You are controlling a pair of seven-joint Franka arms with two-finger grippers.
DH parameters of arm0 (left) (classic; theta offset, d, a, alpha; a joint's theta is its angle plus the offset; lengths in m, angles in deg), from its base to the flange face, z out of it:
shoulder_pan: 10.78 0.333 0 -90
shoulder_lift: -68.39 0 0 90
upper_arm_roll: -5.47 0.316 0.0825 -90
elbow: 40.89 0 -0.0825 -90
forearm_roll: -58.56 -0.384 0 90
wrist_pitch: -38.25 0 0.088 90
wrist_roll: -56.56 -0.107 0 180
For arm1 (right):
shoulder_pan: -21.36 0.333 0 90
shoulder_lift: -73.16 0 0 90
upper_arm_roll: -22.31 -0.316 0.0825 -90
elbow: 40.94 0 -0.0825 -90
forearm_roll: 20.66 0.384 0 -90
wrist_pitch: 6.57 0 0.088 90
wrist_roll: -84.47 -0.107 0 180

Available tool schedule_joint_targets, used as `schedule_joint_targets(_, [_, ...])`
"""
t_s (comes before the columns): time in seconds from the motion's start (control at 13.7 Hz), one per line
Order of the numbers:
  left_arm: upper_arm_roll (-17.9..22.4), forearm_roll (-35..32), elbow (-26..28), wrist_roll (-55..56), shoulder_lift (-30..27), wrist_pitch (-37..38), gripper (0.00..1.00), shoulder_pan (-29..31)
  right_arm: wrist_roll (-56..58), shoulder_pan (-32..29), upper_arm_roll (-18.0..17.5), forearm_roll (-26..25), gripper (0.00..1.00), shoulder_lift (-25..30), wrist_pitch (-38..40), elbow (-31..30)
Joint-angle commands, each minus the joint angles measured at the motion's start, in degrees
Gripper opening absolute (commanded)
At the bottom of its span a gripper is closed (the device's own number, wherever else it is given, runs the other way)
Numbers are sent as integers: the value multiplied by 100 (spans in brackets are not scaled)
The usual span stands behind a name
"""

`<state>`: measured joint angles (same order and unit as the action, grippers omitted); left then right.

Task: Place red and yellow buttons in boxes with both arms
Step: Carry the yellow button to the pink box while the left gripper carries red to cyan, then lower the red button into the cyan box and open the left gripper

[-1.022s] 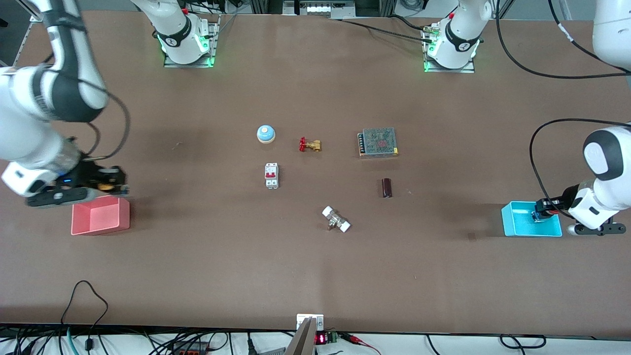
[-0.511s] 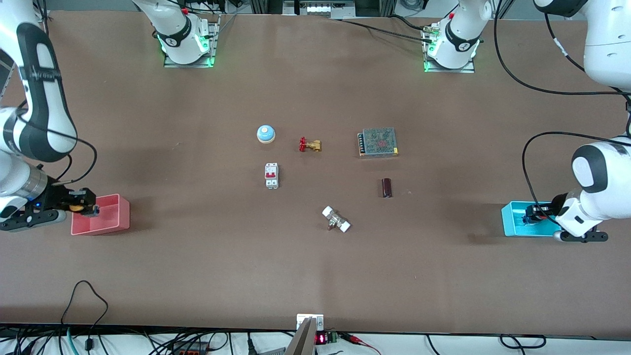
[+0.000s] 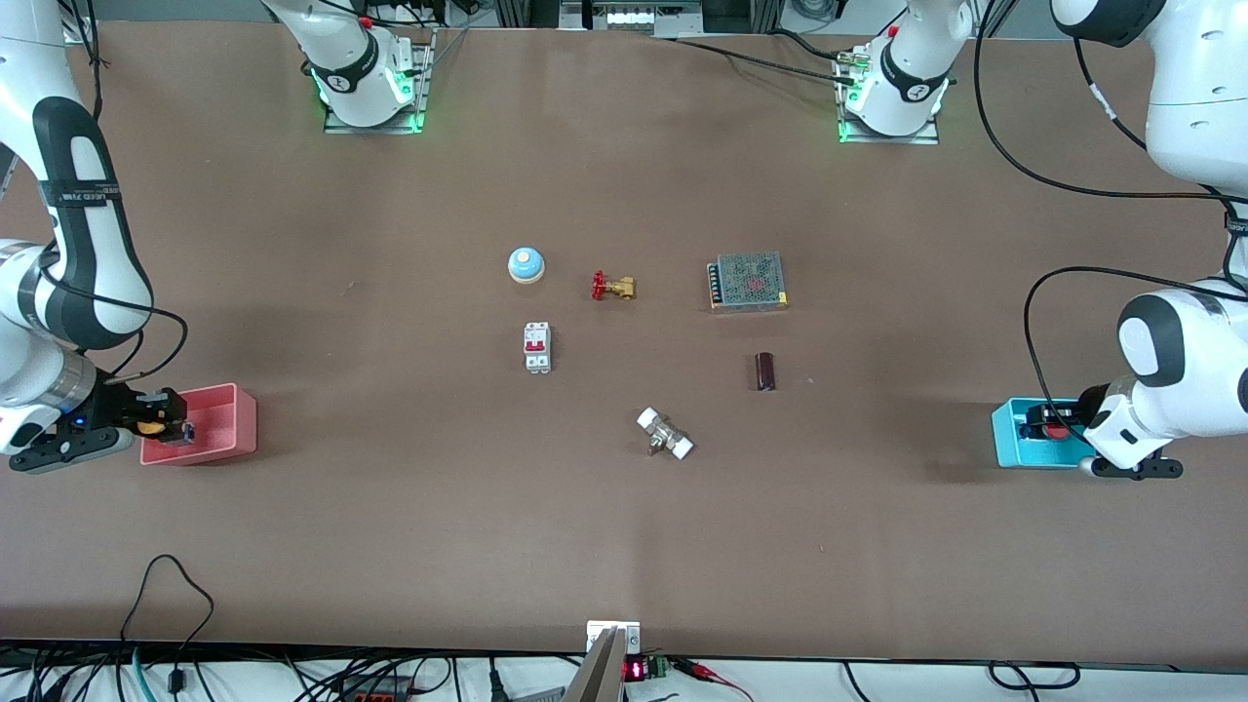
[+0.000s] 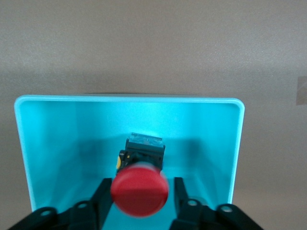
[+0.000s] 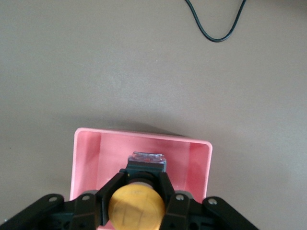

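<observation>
The red button hangs blurred inside the cyan box, with a gap between it and each finger of my open left gripper. From the front camera, that left gripper dips into the cyan box and the red cap shows in it. My right gripper is shut on the dark body of the yellow button, held low over the pink box. In the front view the yellow button sits at the pink box's outer end.
Mid-table lie a pale blue dome, a white breaker, a brass valve with a red handle, a grey mesh-topped block, a dark cylinder and a white-ended fitting.
Both arms came down onto their boxes. The left gripper's fingers have spread off the red button. The right gripper still grips the yellow button, lower and at the pink box's outer end.
</observation>
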<state>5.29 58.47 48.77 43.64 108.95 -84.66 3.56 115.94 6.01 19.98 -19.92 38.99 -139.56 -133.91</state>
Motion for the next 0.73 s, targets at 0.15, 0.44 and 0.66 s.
schedule_joint_targets(0.15, [-44,-62,-160,-97,-170,101,100,7,306,-47,-92,243,22,-213,-69,113])
schedule_joint_targets(0.44, [-61,-53,-168,-53,-952,547,100,-326,368,-47,-92,295,25,-318,-157,95])
schedule_joint_targets(0.66, [-53,52,-134,130,-1435,558,100,-581,359,-47,-92,322,25,-371,-175,86])
